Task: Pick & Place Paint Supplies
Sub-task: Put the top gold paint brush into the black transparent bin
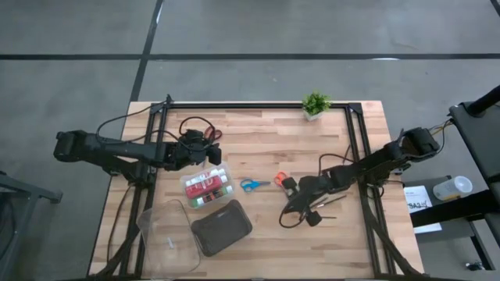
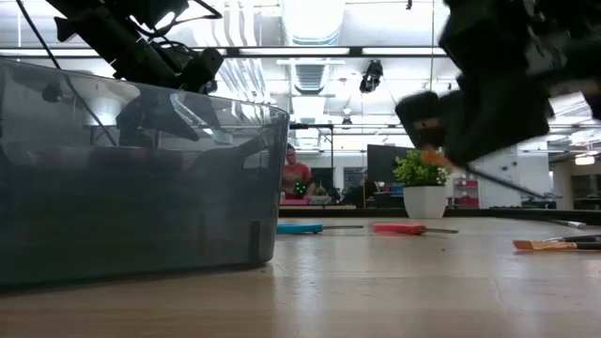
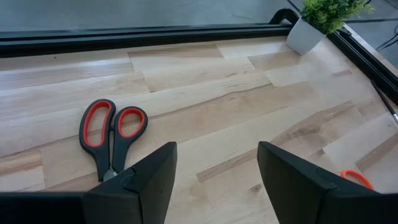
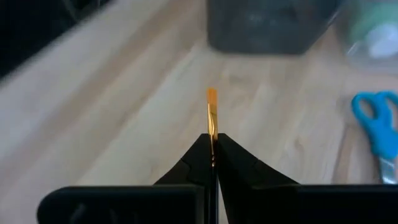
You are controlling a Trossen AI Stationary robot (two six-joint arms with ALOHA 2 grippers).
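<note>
Three small scissors show: blue-handled [image 1: 250, 185], orange-handled [image 1: 280, 178], red-handled [image 3: 111, 134]. The right end effector [image 4: 212, 155] pinches one thin orange-bristled brush [image 4: 212, 115]; the left end effector [image 3: 214, 180] gapes empty. Pale wooden bench [image 1: 266, 140], grey concrete floor around.

A small green potted plant [image 1: 316, 104] in a white pot stands at the far edge of the light wooden table [image 1: 266, 250], right of centre. 1 clear plastic box [image 1: 168, 234] sits empty at the near left, with a dark grey plastic bin [image 1: 222, 227] just to its right. A person [image 2: 298, 176] shows in the room behind.
</note>
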